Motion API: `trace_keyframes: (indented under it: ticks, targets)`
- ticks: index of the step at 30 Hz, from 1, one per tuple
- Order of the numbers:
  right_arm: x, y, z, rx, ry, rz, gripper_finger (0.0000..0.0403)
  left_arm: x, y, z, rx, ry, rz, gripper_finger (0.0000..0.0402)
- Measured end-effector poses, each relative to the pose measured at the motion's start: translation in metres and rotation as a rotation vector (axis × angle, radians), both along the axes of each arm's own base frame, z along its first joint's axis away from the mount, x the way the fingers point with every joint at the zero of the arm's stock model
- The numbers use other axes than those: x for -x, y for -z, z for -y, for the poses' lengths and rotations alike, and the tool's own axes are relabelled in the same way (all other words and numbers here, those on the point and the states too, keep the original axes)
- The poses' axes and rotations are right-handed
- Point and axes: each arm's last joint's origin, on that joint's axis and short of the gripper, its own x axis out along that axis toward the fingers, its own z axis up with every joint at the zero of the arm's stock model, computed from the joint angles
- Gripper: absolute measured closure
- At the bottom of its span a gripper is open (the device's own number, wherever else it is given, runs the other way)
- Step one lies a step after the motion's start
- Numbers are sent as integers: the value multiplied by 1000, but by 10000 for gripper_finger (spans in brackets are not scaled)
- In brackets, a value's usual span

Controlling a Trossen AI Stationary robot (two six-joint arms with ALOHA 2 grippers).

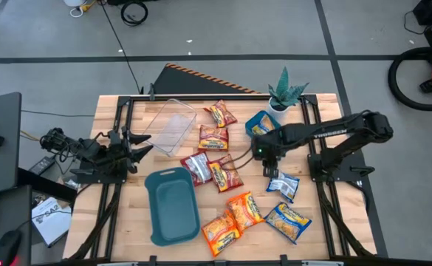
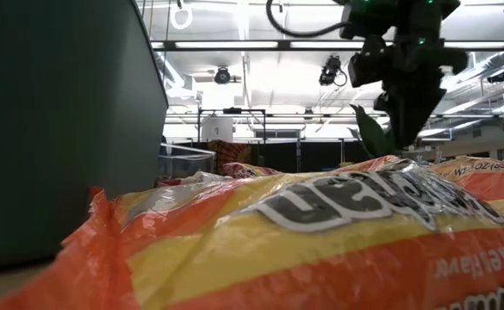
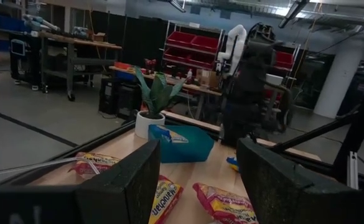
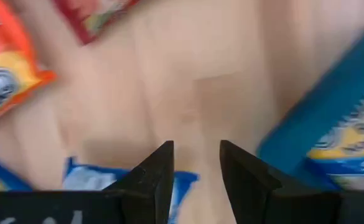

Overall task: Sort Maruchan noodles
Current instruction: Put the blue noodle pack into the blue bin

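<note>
Several Maruchan packets lie flat on the wooden table: red ones (image 1: 213,138) around the middle, two orange ones (image 1: 234,219) at the near side, and blue-and-yellow ones (image 1: 288,222) to the near right. Another blue-and-yellow packet (image 1: 264,123) lies in the small teal tray (image 1: 254,127). My right gripper (image 1: 269,168) points down over bare wood, just to the far side of a blue packet (image 1: 283,185). In its wrist view my right gripper (image 4: 195,165) is narrowly open, with the blue packet (image 4: 88,177) beside its fingers. My left gripper (image 1: 138,151) waits open at the table's left edge.
A large teal tray (image 1: 173,203) sits near the left-middle and a clear plastic bin (image 1: 170,125) lies farther back. A potted plant (image 1: 282,96) stands at the far edge behind the small tray. In the low view an orange packet (image 2: 320,232) fills the foreground.
</note>
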Motion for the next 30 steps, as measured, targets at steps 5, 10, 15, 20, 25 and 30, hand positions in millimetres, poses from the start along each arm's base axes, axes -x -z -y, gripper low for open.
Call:
trace_keyframes:
  ticks: [5, 10, 15, 20, 25, 30]
  targets:
    - [-1, 2, -18, -83, 32, -9, 249, 0, 0, 0, 2, 2, -2, 184]
    - [2, 2, -37, -99, 89, -29, 201, -1, 1, 0, -31, -14, -20, 184]
    - [10, 4, -47, -85, 171, -100, 149, -2, 1, 0, -37, -20, -31, 184]
    - [19, 18, -53, -73, 195, -152, 135, -4, 2, 1, -49, -20, -49, 184]
    - [25, 31, -54, -41, 190, -153, 152, -6, 3, 2, -71, -21, -71, 184]
    - [28, 45, -53, -35, 191, -136, 175, -6, 3, 2, -66, -20, -68, 184]
